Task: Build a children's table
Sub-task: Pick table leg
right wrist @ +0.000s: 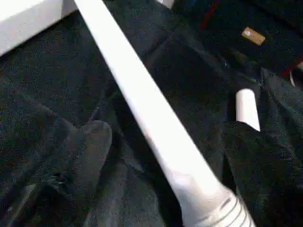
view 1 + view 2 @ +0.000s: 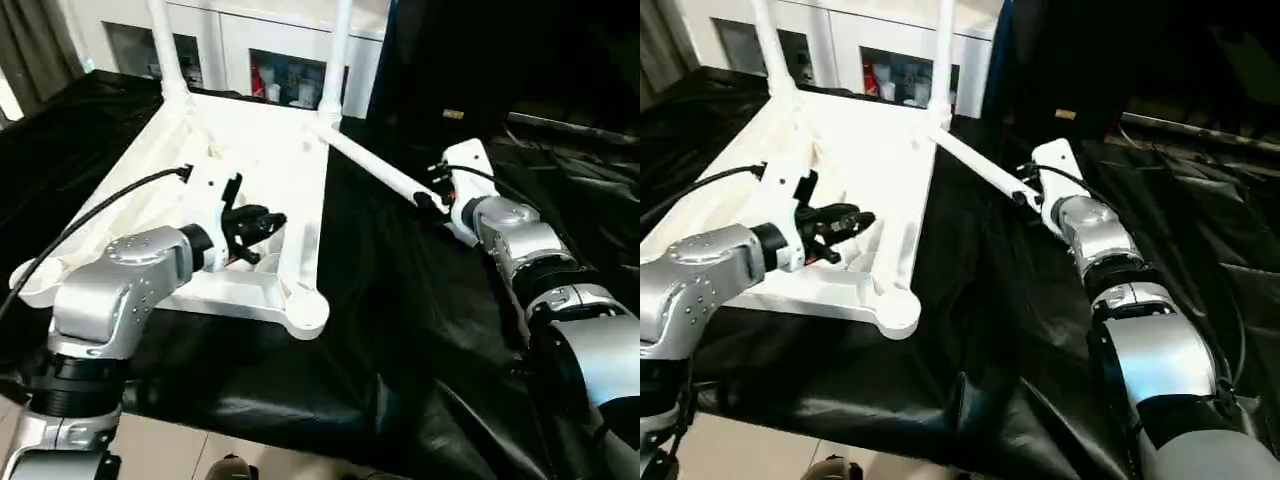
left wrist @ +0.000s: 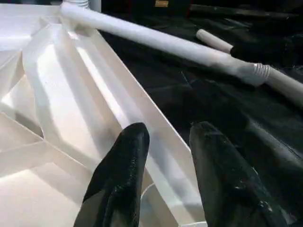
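White cabinet (image 2: 270,50) behind tabletop (image 2: 250,150) — black cloth (image 2: 400,330) beneath.

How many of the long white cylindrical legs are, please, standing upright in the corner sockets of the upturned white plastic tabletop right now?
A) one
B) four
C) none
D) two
D: two legs rise upright from the far corner sockets of the white plastic tabletop, while a third long leg lies slanted on the black cloth by the right gripper.
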Robot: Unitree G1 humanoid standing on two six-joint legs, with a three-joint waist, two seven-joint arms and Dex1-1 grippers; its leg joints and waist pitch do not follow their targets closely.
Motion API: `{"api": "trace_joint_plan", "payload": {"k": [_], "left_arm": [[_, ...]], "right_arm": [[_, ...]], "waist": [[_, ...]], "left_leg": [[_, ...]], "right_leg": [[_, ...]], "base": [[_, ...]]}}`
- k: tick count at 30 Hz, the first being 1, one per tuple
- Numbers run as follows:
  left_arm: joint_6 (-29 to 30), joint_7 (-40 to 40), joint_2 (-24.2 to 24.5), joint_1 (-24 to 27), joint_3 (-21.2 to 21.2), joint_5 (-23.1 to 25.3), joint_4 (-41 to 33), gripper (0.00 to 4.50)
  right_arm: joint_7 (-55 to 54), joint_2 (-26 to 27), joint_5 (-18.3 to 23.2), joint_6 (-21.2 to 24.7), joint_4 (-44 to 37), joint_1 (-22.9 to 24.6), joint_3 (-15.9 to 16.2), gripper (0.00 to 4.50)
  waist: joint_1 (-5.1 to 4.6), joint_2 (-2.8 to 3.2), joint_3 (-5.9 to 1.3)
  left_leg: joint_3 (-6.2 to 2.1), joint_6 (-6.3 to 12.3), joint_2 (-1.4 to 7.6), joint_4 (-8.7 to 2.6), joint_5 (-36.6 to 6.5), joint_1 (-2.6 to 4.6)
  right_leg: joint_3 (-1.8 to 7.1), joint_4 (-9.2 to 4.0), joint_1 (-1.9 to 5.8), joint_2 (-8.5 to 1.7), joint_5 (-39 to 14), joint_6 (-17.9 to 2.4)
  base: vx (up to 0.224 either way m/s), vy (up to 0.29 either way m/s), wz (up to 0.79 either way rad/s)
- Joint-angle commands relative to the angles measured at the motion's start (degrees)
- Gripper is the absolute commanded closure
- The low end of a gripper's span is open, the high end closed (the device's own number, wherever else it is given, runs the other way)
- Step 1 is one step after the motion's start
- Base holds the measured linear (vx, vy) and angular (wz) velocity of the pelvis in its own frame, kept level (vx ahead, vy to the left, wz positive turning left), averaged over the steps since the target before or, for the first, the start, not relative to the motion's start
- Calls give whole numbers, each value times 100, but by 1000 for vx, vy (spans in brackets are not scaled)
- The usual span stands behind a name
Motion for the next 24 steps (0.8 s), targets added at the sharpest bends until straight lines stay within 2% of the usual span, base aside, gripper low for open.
{"api": "trace_joint_plan", "payload": {"k": [1,8,11,14,17,18,20,21,23,24], "left_arm": [[-26,19,-37,-11,-33,69,-54,277],[-120,-3,-39,35,-84,113,-28,277],[-219,31,23,153,-148,231,-102,277],[-484,69,115,349,-255,480,-219,277],[-512,80,168,465,-301,536,-358,277],[-521,74,190,506,-312,541,-446,277],[-561,10,236,591,-279,489,-774,277],[-554,-32,253,607,-248,439,-871,277],[-504,-160,314,659,-145,266,-1210,277],[-526,-196,336,680,-129,246,-1288,277]], "right_arm": [[2,-88,-8,-139,184,-92,-76,3],[74,-313,25,-92,392,-146,-244,3],[105,-355,-4,-87,414,-119,-229,3],[116,-409,-86,-114,474,-68,-186,3],[161,-456,-129,-105,495,-41,-170,3],[180,-486,-154,-98,509,-46,-171,3],[247,-561,-135,-57,556,-102,-235,3],[271,-571,-131,-56,566,-122,-243,3],[366,-603,-116,-60,596,-185,-270,3],[382,-607,-106,-69,603,-200,-288,3]], "waist": [[-8,56,-463],[-18,32,-447],[-29,15,-434],[-80,-19,-397],[-82,-20,-378],[-89,-28,-359],[-103,-79,-224],[-98,-64,-235],[-111,-97,-82],[-118,-98,-91]], "left_leg": [[-47,-45,256,-337,-941,110],[-47,-107,251,-329,-1186,110],[-53,-101,243,-328,-1239,89],[-55,-67,245,-334,-1326,78],[-59,-46,244,-335,-1304,75],[-56,-39,246,-341,-1334,82],[-56,-21,246,-372,-1511,87],[-76,-41,255,-374,-1584,104],[-88,-66,255,-410,-1723,94],[-94,-77,259,-408,-1767,102]], "right_leg": [[283,-308,321,-452,-992,-1062],[286,-342,307,-445,-1372,-965],[283,-362,306,-451,-1595,-883],[282,-397,277,-448,-1859,-800],[284,-389,264,-444,-1889,-775],[284,-401,246,-439,-1922,-770],[292,-446,177,-433,-2157,-725],[287,-437,196,-446,-2271,-707],[289,-465,130,-440,-2409,-678],[286,-451,141,-437,-2405,-704]], "base": [[0,0,0],[0,0,0],[0,0,0],[0,0,0],[0,0,0],[0,0,0],[0,0,0],[0,0,0],[0,0,0],[0,0,0]]}}
